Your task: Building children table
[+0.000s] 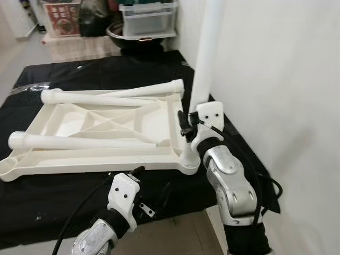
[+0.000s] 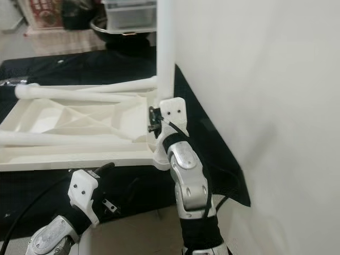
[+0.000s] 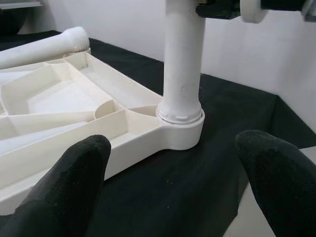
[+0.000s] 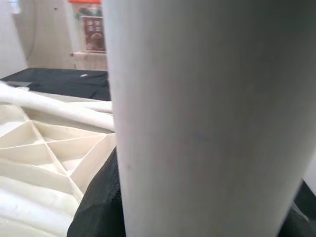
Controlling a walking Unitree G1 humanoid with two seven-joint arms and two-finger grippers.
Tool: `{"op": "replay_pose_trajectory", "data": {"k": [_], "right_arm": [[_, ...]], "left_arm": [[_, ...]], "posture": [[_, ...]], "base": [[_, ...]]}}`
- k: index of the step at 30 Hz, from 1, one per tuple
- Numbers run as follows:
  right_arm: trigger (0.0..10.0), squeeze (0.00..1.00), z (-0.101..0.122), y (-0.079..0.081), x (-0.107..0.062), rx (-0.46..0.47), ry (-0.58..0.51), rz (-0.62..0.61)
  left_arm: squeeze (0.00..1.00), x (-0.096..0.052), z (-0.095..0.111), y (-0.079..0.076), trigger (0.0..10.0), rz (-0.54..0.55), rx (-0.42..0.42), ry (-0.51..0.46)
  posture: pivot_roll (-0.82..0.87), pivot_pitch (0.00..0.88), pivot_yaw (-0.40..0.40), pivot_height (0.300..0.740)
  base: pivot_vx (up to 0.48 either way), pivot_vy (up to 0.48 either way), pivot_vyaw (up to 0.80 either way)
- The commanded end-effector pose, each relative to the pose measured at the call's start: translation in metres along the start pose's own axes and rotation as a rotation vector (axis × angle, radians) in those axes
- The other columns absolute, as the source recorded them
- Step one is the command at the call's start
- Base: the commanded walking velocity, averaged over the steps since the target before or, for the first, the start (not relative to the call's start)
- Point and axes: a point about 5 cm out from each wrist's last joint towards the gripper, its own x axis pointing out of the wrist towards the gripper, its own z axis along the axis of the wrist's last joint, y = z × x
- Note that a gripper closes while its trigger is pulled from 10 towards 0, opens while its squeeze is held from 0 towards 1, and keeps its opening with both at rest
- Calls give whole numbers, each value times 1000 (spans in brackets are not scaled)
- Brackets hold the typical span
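A white plastic table top lies upside down on a black cloth. One white leg stands upright in the near right corner socket. My right gripper is shut on this leg a little above the socket; the leg and a black finger show close up in the right wrist view. Three loose legs lie across the top's ribbed underside. My left gripper is open and holds nothing. It hovers at the near edge, facing the socket.
A white wall runs close along the right side of the black-covered table. Its near edge drops to the floor just under my arms. A plastic storage bin and a dark bowl stand beyond the far end.
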Motion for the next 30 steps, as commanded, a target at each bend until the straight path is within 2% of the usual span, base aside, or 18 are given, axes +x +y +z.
{"op": "replay_pose_trajectory", "data": {"k": [1,4,6,7,9,10,11,12,14,17,19,21,24,25,26,27,30], "right_arm": [[10000,1000,-31,-12,0,53,133,29],[10000,1000,-23,-16,2,73,92,54],[10000,1000,-8,-28,5,90,13,158],[10000,1000,-8,-28,5,90,13,158],[10000,1000,2,-47,6,29,-20,275],[10000,1000,2,-47,6,29,-20,275],[10000,0,4,-55,5,-12,-7,358],[10000,0,4,-55,5,-12,-7,358],[10000,0,6,-64,2,-68,9,519],[10000,0,7,-66,2,-86,9,577],[10000,0,11,-69,3,-98,20,681],[10000,0,11,-69,3,-98,20,681],[10000,0,20,-73,8,-88,9,750],[1725,0,24,-76,11,-75,-1,769],[1725,0,24,-76,11,-75,-1,769],[0,0,26,-78,11,-60,-4,799],[0,0,26,-81,10,-48,-2,824]], "left_arm": [[0,-4,-1,-1,10000,0,-4,8],[0,-5,2,-2,10000,-10,-12,2],[0,-10,8,-3,10000,-11,-25,-8],[0,-10,8,-3,10000,-11,-25,-8],[0,-18,15,-7,10000,-23,-26,-17],[0,-18,15,-7,10000,-23,-26,-17],[0,-23,20,-9,10000,-27,-27,-22],[0,-23,20,-9,10000,-27,-27,-22],[0,-33,31,-14,10000,-21,-42,-34],[0,-36,36,-15,10000,-14,-51,-39],[0,-46,43,-21,10000,-2,-63,-34],[0,-46,43,-21,10000,-2,-63,-34],[0,-52,47,-20,10000,31,-68,-30],[0,-54,49,-20,10000,41,-71,-27],[0,-54,49,-20,10000,41,-71,-27],[0,-57,50,-20,10000,54,-71,-20],[0,-59,51,-20,10000,63,-70,-11]], "posture": [[30,143,-26,740],[29,142,-27,740],[23,143,-32,740],[23,143,-32,740],[27,145,-42,740],[27,145,-42,740],[33,147,-46,740],[33,147,-46,740],[45,146,-51,740],[49,146,-52,740],[70,142,-58,740],[70,142,-58,740],[73,137,-58,740],[74,135,-57,740],[74,135,-57,740],[76,135,-57,740],[76,133,-58,740]], "base": [[0,0,0],[0,0,0],[0,0,0],[0,0,0],[0,0,0],[0,0,0],[0,0,0],[0,0,0],[0,0,0],[0,0,0],[0,0,0],[0,0,0],[0,0,0],[0,0,0],[0,0,0],[0,0,0],[0,0,0]]}}
